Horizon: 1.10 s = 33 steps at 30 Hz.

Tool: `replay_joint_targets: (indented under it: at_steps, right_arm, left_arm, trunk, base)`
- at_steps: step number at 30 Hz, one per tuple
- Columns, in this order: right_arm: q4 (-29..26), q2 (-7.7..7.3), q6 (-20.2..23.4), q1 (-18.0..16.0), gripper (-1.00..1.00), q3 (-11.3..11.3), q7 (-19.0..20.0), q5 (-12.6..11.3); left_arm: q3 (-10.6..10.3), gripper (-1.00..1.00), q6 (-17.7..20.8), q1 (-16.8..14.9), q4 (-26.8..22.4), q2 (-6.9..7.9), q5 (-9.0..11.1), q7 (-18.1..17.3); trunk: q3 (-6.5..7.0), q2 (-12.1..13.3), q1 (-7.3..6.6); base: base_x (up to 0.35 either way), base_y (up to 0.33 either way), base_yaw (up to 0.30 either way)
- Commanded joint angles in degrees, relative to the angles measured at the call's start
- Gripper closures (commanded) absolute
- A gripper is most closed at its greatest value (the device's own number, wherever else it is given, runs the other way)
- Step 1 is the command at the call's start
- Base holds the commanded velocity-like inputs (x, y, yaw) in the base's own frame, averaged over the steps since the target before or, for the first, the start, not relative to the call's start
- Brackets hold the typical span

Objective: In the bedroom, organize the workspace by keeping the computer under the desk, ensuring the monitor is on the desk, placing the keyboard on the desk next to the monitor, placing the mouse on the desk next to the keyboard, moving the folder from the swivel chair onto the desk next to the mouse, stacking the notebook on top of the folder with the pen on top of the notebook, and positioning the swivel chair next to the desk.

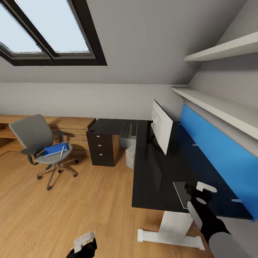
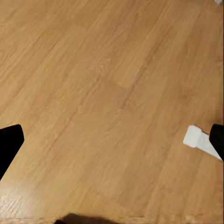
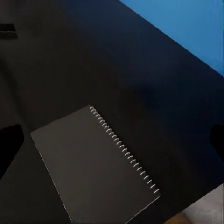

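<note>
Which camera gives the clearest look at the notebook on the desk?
The right wrist view: the notebook lies flat on the black desk, with its spiral binding and cover plain to see. The head view shows the notebook as a small grey patch near the desk's near end, partly behind the right gripper.

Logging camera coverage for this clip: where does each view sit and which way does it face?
Head view: high on the robot, looking down over the desk, swivel chair and monitor; both arms show low in the picture.
Left wrist view: faces bare wooden floor; dark fingertips at the edges.
Right wrist view: faces the notebook on the desk.
Shared: head and right wrist views both show the notebook.
</note>
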Motion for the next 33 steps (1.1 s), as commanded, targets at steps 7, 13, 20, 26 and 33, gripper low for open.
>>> replay_joint_targets:
  at_steps: [7,13,20,26,33]
  right_arm:
    - [13.7,-0.04,1.6,-12.5,-1.00,-2.0,1.8,-0.5]
    - [15.5,-0.04,2.1,-14.4,-1.00,-2.2,1.9,-0.6]
    - [16.0,0.00,4.4,-14.7,-1.00,-2.4,2.1,-2.7]
    - [16.0,-0.14,7.2,-14.8,-1.00,-2.3,2.0,-3.0]
    - [16.4,-0.42,9.2,-14.8,-1.00,-2.2,2.1,-3.0]
  left_arm:
    - [2.1,-1.00,22.6,-4.5,-20.6,-2.38,0.6,11.5]
    - [3.8,-1.00,29.2,-12.3,-15.8,-4.83,1.0,12.6]
    - [5.0,-1.00,32.0,-15.6,-8.2,-5.31,2.0,12.4]
    - [5.0,-1.00,28.1,-16.0,1.7,-5.42,2.1,11.9]
    - [3.5,-1.00,21.3,-16.0,4.4,-5.63,1.7,11.5]
  trunk:
    - [-0.15,-0.2,0.02]
    - [-0.15,-0.2,0.02]
    - [-0.15,-0.2,0.02]
    - [-0.15,-0.2,0.02]
    - [-0.15,-0.2,0.02]
  base:
    - [0.000,0.000,0.000]
    - [0.000,0.000,0.000]
    - [0.000,0.000,0.000]
    - [0.000,0.000,0.000]
    - [0.041,-0.021,0.000]
